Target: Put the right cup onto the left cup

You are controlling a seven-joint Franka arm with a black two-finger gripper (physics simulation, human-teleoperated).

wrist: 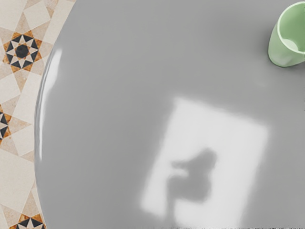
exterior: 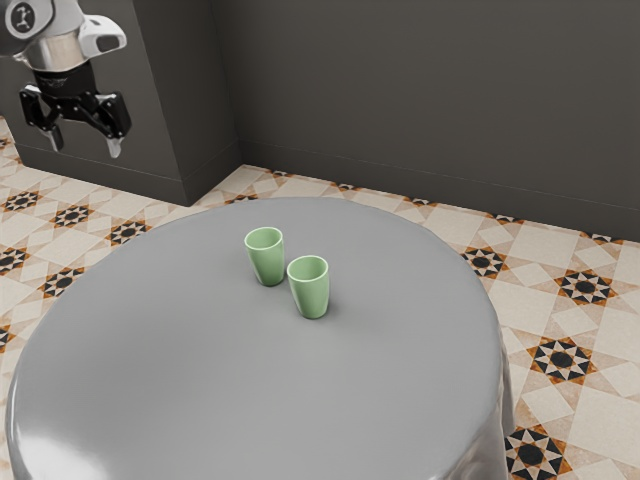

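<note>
Smooth green tapered cup (exterior: 311, 290) (the exterior view's right one) stands upright on the round, glossy grey tabletop (exterior: 200, 390), nearer the far edge than the near. Matching green cup (exterior: 267, 260) stands upright close beside it, closer to that far edge. Black two-finger gripper (exterior: 85, 142): fingers spread, held well apart from both cups.

Soft light, faint shadows, white rectangular glare (wrist: 228, 133) on grey table (wrist: 119, 119), dark patch (wrist: 193, 186) inside it

A round emblem (exterior: 22, 17) with a pale figure marks the arm (exterior: 62, 52).
</note>
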